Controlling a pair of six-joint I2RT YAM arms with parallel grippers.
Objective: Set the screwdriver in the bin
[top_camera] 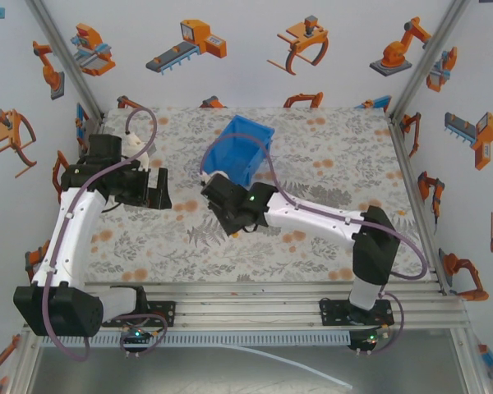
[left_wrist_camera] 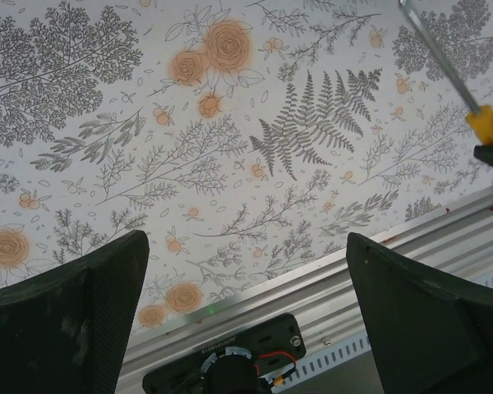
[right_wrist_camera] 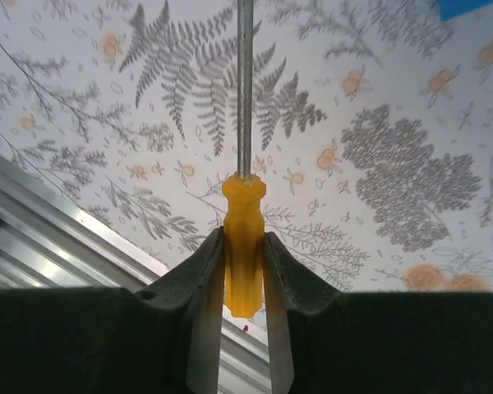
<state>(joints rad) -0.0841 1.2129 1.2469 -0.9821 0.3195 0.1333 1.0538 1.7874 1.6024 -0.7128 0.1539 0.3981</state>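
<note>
My right gripper is shut on the orange-yellow handle of the screwdriver, whose long metal shaft points away over the floral cloth. In the top view the right gripper hovers just in front of the blue bin, which stands upright and open at the middle back. A blue corner of the bin shows in the right wrist view. The screwdriver also crosses the left wrist view's upper right. My left gripper is open with nothing between its fingers, left of the bin.
The table is covered by a floral cloth. An aluminium rail runs along the near edge with both arm bases bolted to it. Frame posts stand at the back corners.
</note>
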